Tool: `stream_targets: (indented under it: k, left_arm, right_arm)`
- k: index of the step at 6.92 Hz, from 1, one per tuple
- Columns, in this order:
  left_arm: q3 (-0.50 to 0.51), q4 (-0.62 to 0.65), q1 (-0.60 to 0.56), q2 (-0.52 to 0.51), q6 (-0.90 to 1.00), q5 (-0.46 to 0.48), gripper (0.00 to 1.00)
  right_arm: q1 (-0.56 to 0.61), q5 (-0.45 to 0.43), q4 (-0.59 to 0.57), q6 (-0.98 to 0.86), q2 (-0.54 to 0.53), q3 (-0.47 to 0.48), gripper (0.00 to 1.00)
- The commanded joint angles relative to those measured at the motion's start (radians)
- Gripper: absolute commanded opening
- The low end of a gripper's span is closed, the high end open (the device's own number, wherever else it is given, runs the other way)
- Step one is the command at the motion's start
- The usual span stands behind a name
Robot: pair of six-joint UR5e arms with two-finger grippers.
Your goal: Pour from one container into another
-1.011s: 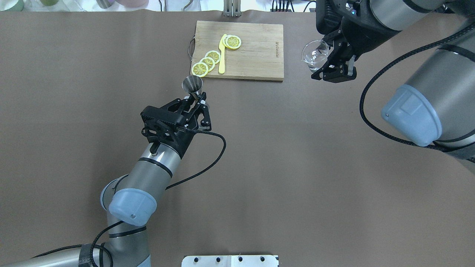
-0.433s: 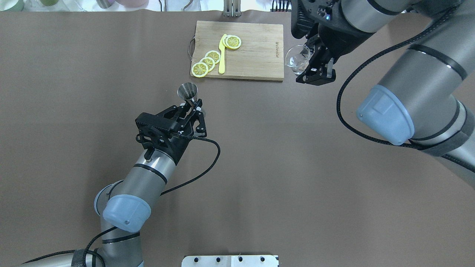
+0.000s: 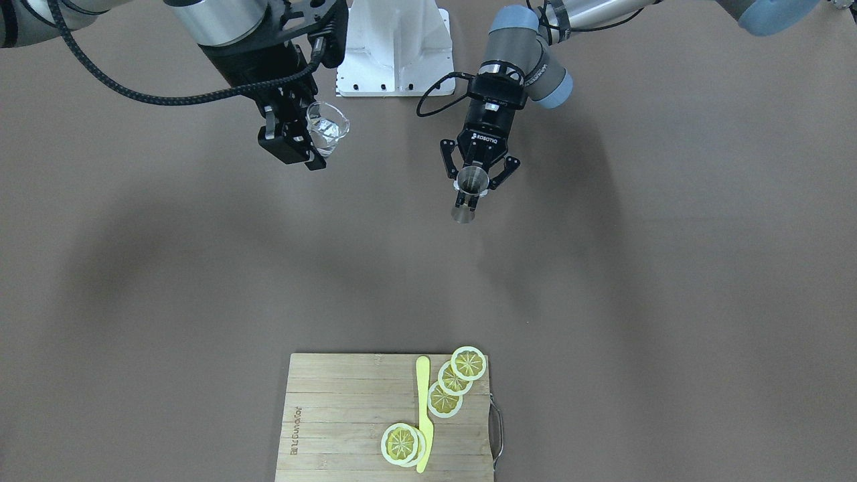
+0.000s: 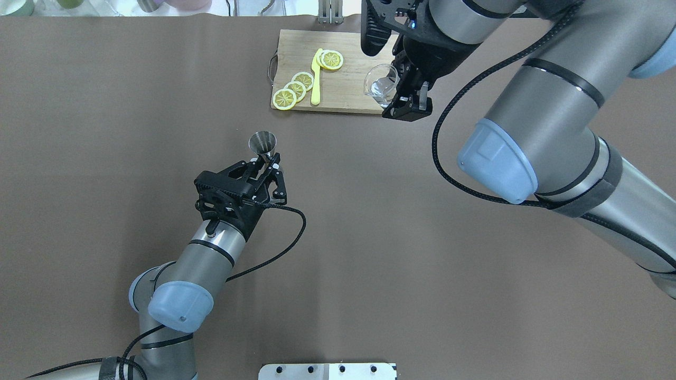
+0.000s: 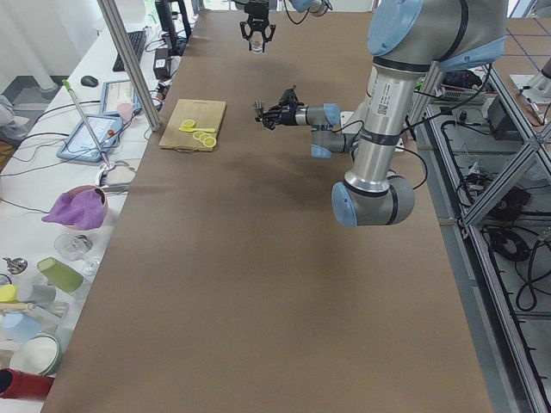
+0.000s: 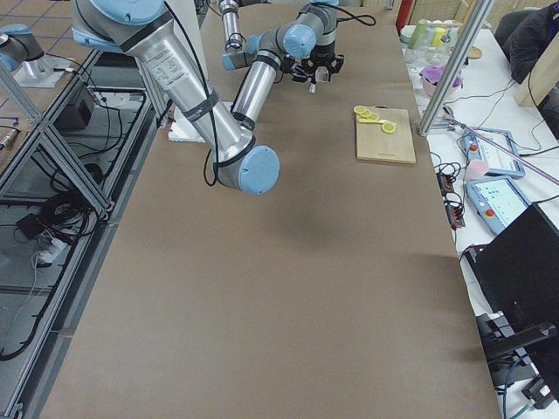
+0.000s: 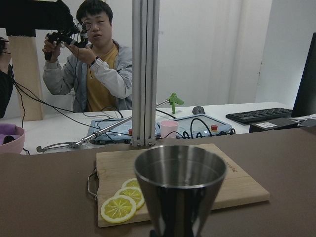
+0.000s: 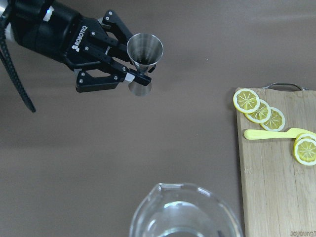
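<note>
Steel cup (image 3: 469,191) clamped at its waist between left fingers (image 3: 447,161); glass beaker (image 3: 328,130) gripped by right fingers (image 3: 289,148). Centre spout just above cup rim, tilt slowly.

left tool (image 8: 134,79) clamps jigger (image 8: 144,51) | glass beaker (image 8: 183,211) at bottom edge | lemon slices (image 8: 259,111) on board (image 8: 274,192)

surface: brown table (image 4: 105,79) | on it: wooden cutting board (image 4: 348,79) | position: far side, centre
</note>
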Motion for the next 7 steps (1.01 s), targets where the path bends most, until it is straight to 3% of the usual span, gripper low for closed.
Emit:
stream_targets:
  k: [1, 4, 7]
  left_arm:
    - [-0.006, 0.024, -0.01, 0.003, 0.006, -0.008, 0.0]
    - [-0.006, 0.061, -0.009, -0.014, -0.008, -0.013, 0.0]
    - [-0.006, 0.103, -0.009, -0.045, -0.005, -0.076, 0.0]
  right_arm:
    - [-0.002, 0.0, -0.009, 0.001, 0.046, -0.029, 0.0]
    - [-0.045, -0.017, -0.006, -0.007, 0.114, -0.123, 0.0]
    - [-0.111, -0.075, -0.003, -0.018, 0.13, -0.19, 0.0]
